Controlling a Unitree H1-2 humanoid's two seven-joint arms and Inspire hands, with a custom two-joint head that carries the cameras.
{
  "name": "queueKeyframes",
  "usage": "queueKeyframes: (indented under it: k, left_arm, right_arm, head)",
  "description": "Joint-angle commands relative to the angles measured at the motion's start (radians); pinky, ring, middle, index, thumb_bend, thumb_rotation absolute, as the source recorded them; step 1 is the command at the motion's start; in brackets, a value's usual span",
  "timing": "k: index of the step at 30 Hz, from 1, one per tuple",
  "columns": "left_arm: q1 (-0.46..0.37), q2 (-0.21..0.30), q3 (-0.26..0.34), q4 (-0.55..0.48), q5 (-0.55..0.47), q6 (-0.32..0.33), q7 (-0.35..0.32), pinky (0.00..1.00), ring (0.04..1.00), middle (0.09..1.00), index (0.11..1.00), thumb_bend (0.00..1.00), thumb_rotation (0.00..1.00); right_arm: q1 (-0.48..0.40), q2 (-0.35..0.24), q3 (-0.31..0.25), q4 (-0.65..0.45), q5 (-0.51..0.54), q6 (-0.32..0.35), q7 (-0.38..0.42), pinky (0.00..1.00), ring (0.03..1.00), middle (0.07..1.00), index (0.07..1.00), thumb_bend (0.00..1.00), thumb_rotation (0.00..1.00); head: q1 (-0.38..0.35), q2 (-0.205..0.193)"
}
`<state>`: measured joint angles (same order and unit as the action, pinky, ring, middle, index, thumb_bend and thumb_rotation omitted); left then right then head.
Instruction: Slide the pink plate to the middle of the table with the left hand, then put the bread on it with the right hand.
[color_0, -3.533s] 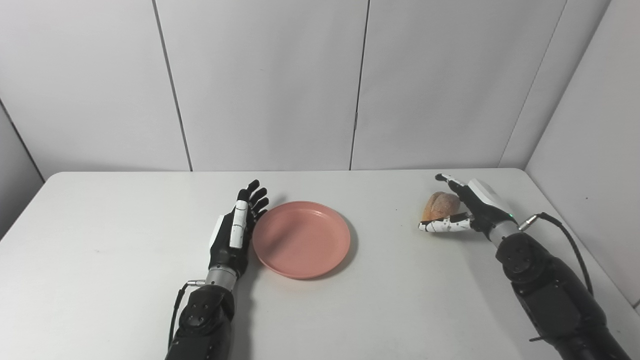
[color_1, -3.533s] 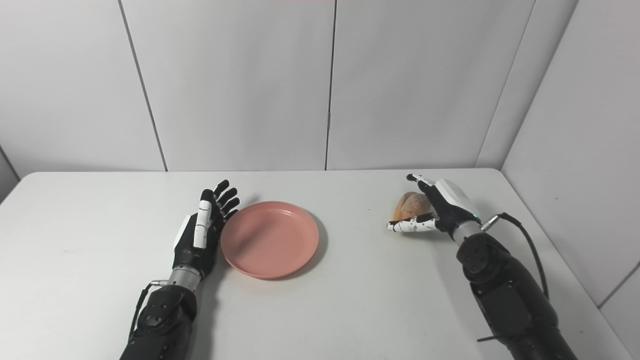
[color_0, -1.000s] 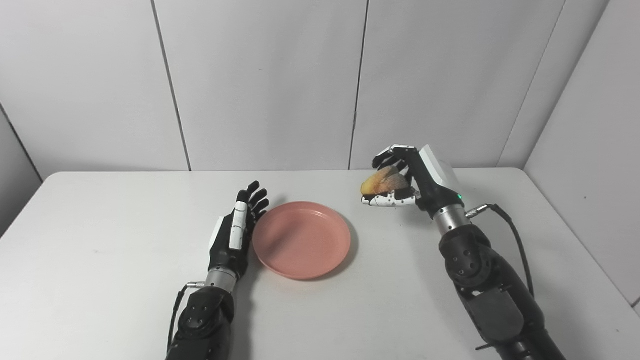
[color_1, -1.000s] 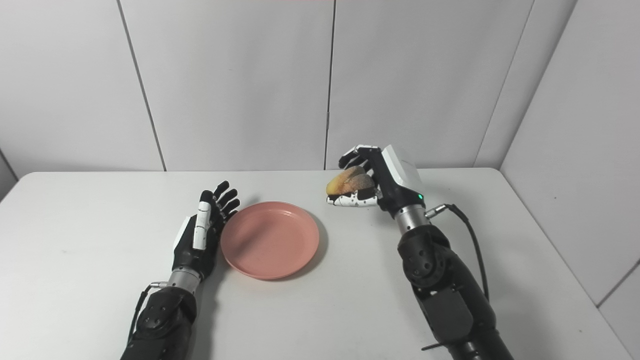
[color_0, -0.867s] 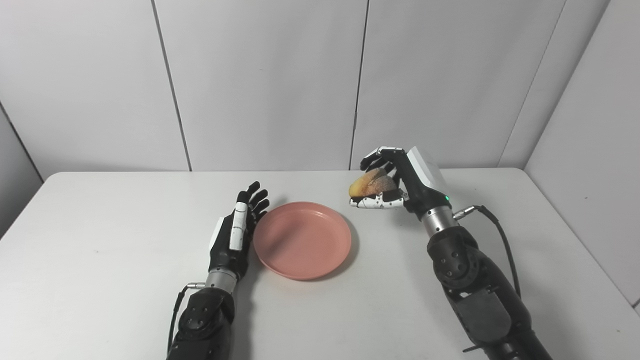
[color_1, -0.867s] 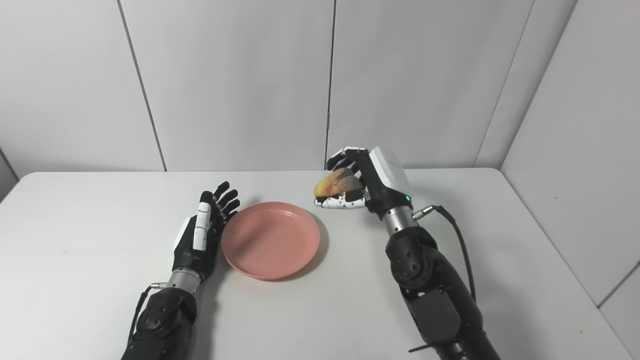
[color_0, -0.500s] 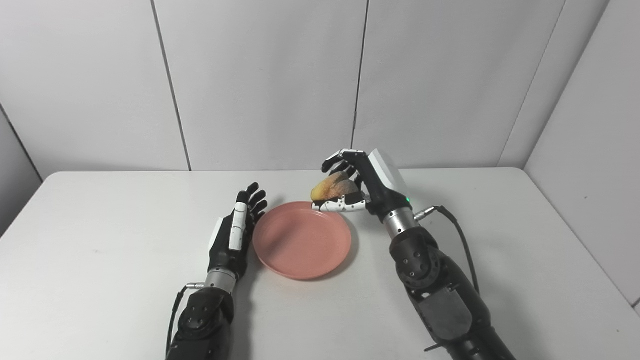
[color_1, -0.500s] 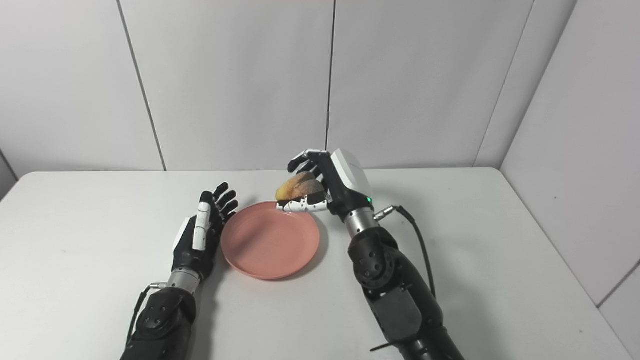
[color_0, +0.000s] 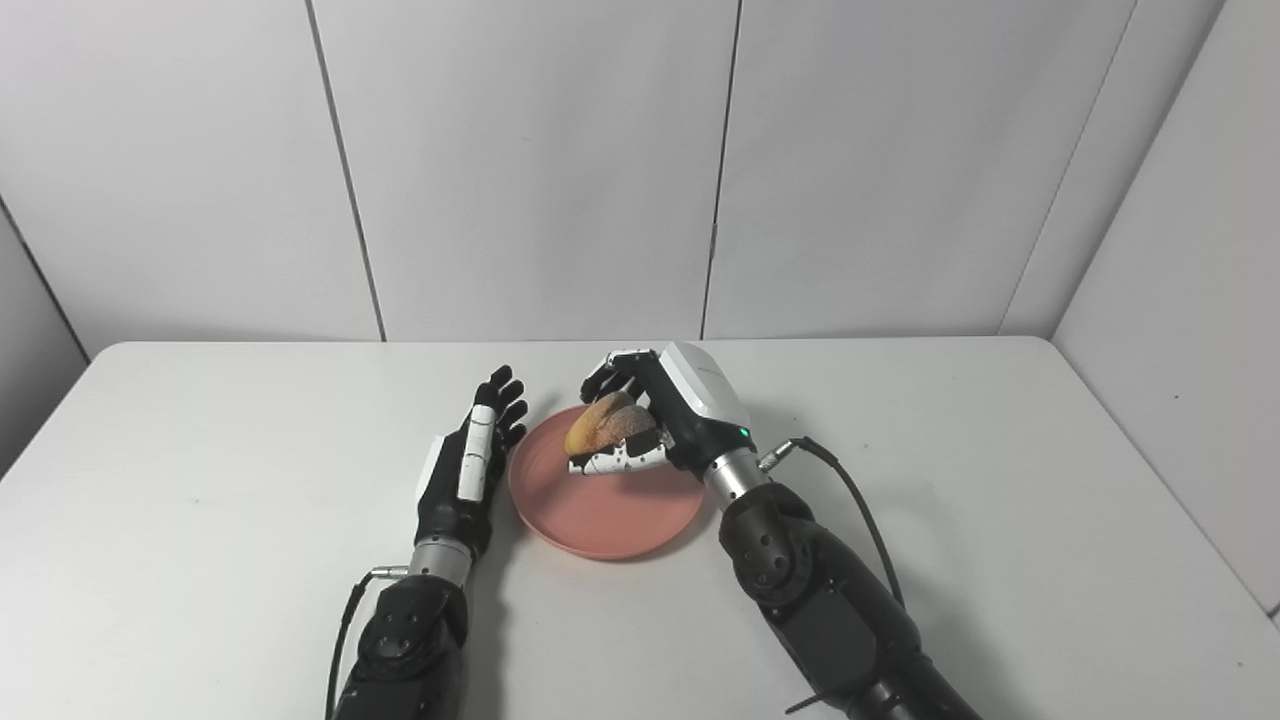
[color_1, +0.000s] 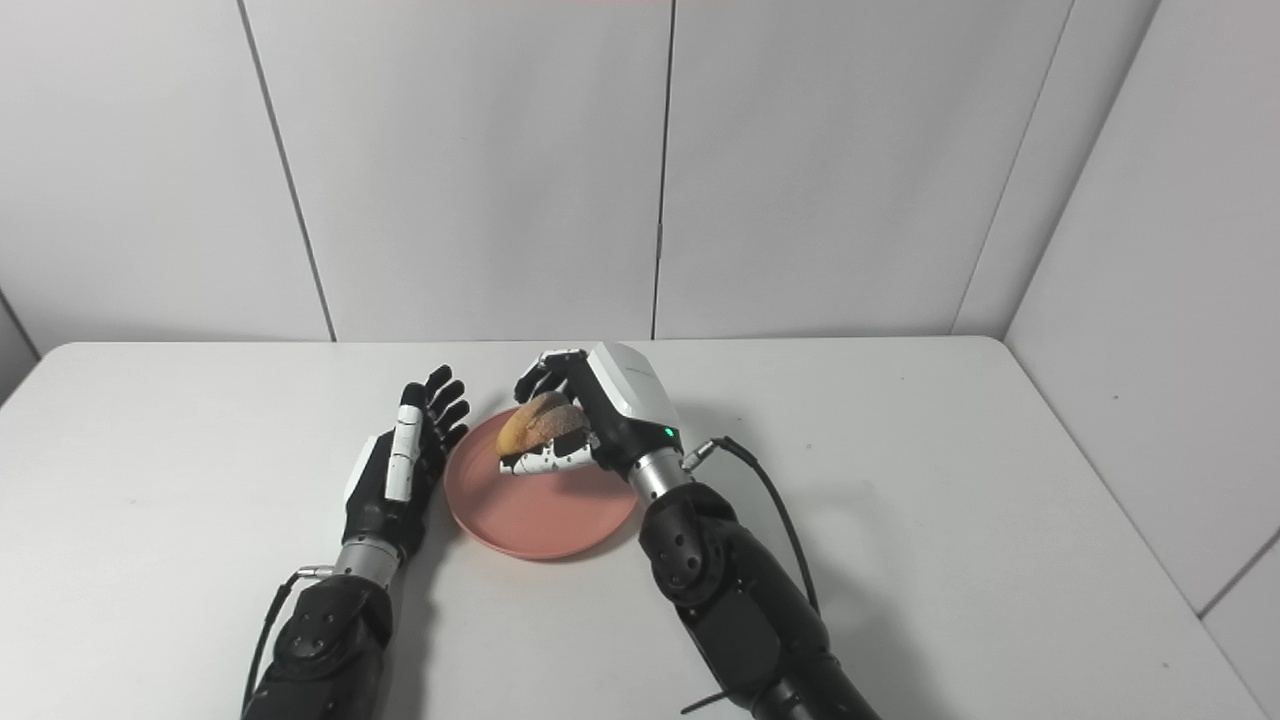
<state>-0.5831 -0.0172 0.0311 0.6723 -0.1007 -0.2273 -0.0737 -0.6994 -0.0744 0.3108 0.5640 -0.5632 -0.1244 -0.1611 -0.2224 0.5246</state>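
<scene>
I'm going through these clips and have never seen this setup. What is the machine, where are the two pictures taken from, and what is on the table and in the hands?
This is a humanoid robot with two arms, each ending in a hand with fingers and a thumb. Both pictures come from two cameras side by side on its head, looking down at the same white table, so they show one scene from slightly different spots. The arms enter from the bottom edge.

On the table lies a pink plate, roughly in the middle. The left hand is open and holds nothing; it sits just beside the plate's left rim, fingers apart. Whether it touches the rim cannot be told.

The right hand is closed around a piece of bread and holds it over the plate. The bread appears not yet set down.
</scene>
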Motion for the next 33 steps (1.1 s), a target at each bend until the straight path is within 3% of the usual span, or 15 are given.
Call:
queueKeyframes:
  k: [1,8,13,18,21,24,27,28,30,33]
  left_arm:
    - [-0.016,-0.01,-0.002,-0.03,0.005,-0.022,0.005,0.92,0.931,0.938,0.916,0.76,1.0]
    - [-0.021,-0.015,-0.001,-0.023,0.003,-0.025,0.008,0.92,0.928,0.936,0.916,0.75,1.0]
    - [-0.024,-0.014,0.0,-0.013,0.0,-0.03,0.005,0.93,0.931,0.938,0.918,0.76,1.0]
    - [-0.024,-0.013,0.002,-0.017,-0.005,-0.025,0.002,0.93,0.932,0.939,0.918,0.77,1.0]
    - [-0.024,-0.012,0.004,-0.017,-0.008,-0.024,-0.001,0.94,0.936,0.94,0.918,0.77,1.0]
    - [-0.025,-0.01,0.004,-0.014,-0.01,-0.027,-0.001,0.95,0.94,0.943,0.918,0.78,1.0]
    - [-0.024,-0.009,0.001,-0.015,-0.007,-0.028,0.004,0.95,0.94,0.944,0.917,0.77,1.0]
    - [-0.024,-0.009,0.0,-0.016,-0.005,-0.029,0.005,0.94,0.939,0.947,0.916,0.77,1.0]
    - [-0.024,-0.009,-0.001,-0.017,-0.004,-0.029,0.006,0.94,0.939,0.948,0.915,0.77,1.0]
    - [-0.023,-0.008,-0.002,-0.02,-0.006,-0.027,0.001,0.95,0.943,0.952,0.914,0.77,1.0]
  right_arm:
    - [-0.057,0.003,0.005,0.0,-0.004,-0.064,-0.028,0.2,0.406,0.503,0.485,0.51,0.0]
    - [-0.065,-0.006,0.048,0.066,-0.061,-0.114,-0.081,0.24,0.406,0.49,0.494,0.51,0.0]
    - [-0.068,-0.019,0.075,0.1,-0.107,-0.13,-0.115,0.35,0.404,0.443,0.527,0.51,0.0]
    - [-0.065,-0.029,0.09,0.105,-0.134,-0.132,-0.123,0.48,0.451,0.498,0.498,0.51,0.0]
    - [-0.063,-0.037,0.105,0.095,-0.156,-0.127,-0.121,0.54,0.594,0.524,0.482,0.51,0.0]
    - [-0.06,-0.047,0.118,0.081,-0.178,-0.13,-0.126,0.65,0.724,0.723,0.497,0.5,0.13]
    - [-0.06,-0.055,0.125,0.076,-0.189,-0.13,-0.124,0.75,0.799,0.802,0.499,0.5,0.16]
    - [-0.059,-0.058,0.129,0.072,-0.195,-0.126,-0.12,0.81,0.836,0.836,0.634,0.52,0.3]
    - [-0.06,-0.064,0.136,0.065,-0.203,-0.116,-0.107,0.83,0.853,0.852,0.718,0.53,0.4]
    - [-0.057,-0.072,0.138,0.041,-0.197,-0.101,-0.063,0.97,0.944,0.923,0.83,0.61,0.62]
  head:
    - [0.0,0.001]
    - [0.002,-0.003]
    - [0.001,-0.003]
    - [0.002,-0.002]
    - [0.0,-0.003]
    - [0.0,-0.002]
    - [-0.001,-0.002]
    - [-0.001,-0.002]
    - [-0.001,-0.002]
    - [-0.002,-0.002]
